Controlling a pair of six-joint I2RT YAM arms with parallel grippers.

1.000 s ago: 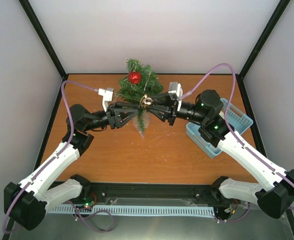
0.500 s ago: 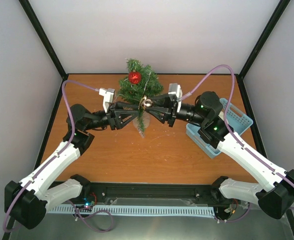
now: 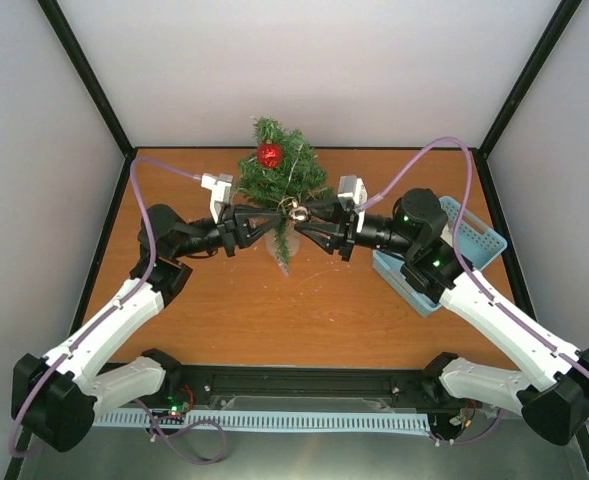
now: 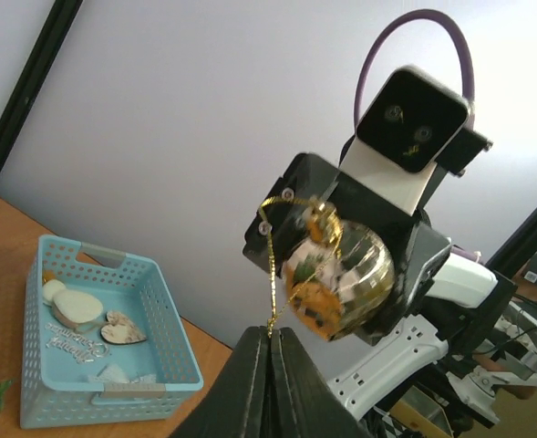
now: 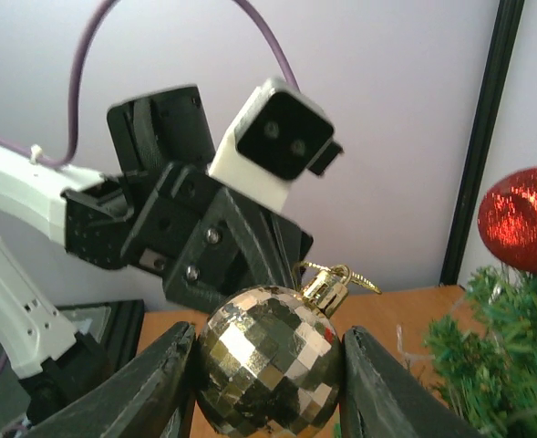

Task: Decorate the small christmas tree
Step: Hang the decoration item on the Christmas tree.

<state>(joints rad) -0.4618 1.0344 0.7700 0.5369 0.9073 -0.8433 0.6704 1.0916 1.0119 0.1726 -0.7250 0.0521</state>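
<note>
The gold bauble (image 4: 341,274) is being clamped by the right gripper (image 5: 266,351), its thread (image 4: 270,283) being pinched by the left gripper (image 4: 270,339). The tree (image 3: 279,180) is being seen at the desk's (image 3: 324,300) far middle, just behind them.

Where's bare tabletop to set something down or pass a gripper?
Widest free patch: the table front-centre, bordered by both arms, the small christmas tree and the near rail. Smaller strip at back right, between tree and blue basket. Crowded: by the tree, where left gripper and right gripper meet at the gold bauble.
</note>
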